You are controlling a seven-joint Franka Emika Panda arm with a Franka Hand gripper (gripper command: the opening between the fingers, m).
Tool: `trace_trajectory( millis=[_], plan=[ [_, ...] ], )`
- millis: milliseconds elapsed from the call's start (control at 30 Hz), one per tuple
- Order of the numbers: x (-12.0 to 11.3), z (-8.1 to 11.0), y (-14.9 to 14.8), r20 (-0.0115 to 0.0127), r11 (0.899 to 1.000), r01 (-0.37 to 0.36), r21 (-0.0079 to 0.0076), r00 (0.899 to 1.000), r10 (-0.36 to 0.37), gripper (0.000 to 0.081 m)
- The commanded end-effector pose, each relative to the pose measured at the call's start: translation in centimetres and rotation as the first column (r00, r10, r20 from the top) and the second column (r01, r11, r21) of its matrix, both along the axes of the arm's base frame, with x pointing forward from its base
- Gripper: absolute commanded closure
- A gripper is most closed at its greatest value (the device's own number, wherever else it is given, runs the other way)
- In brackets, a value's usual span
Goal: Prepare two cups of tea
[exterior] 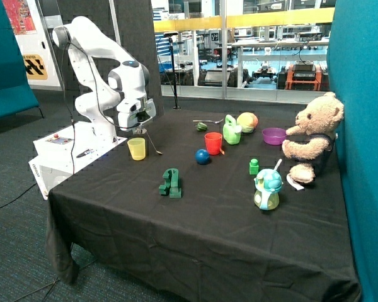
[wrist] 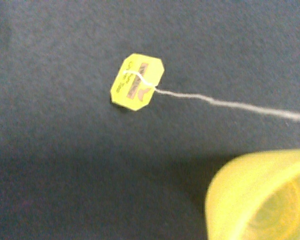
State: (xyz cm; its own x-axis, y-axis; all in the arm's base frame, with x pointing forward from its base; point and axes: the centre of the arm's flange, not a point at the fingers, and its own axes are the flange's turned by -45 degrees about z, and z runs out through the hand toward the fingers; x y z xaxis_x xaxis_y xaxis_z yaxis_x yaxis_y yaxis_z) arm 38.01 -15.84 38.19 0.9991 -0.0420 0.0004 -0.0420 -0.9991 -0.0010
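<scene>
On the table (exterior: 195,239), which a black cloth covers, nearest to the front edge stands one dark green block-shaped toy (exterior: 171,183) and, toward the side where the bear sits, one small pale toy pot with a blue lid (exterior: 267,190). A little further back there is one small green cube-like piece (exterior: 254,166) and one blue ball (exterior: 203,156). Then come the two cups: one yellow cup (exterior: 137,148) near the table edge beside the robot base, and one red cup (exterior: 213,143) more to the middle, well apart from each other. The gripper (exterior: 138,130) hangs just above the yellow cup, and a thin string (exterior: 152,144) goes down from it to the cloth beside this cup; whether its fingers are spread or pressed together I cannot tell. In the wrist view one yellow paper tag (wrist: 137,82) lies flat on the cloth at the end of the string (wrist: 230,105), next to the yellow cup's rim (wrist: 260,200); a tea bag itself is not visible to me. Further back stand one light-green watering can (exterior: 232,131), one round orange-green ball (exterior: 247,121) and one purple bowl (exterior: 274,135). One teddy bear (exterior: 312,135) sits at the side edge.
</scene>
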Motion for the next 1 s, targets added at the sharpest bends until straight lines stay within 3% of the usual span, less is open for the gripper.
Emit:
trace_trajectory(
  millis=[0, 367, 967],
  plan=[
    [-2.0, 0.0, -1.6, -0.0004, 1.000, 0.015, -0.0010, 1.000, -0.015, 0.0808],
    [-2.4, -0.3, -3.1, -0.0004, 1.000, 0.028, -0.0010, 1.000, -0.028, 0.0808],
    [0.2, -1.6, -2.2, -0.0004, 1.000, 0.009, -0.0010, 1.000, -0.009, 0.0808]
  ],
)
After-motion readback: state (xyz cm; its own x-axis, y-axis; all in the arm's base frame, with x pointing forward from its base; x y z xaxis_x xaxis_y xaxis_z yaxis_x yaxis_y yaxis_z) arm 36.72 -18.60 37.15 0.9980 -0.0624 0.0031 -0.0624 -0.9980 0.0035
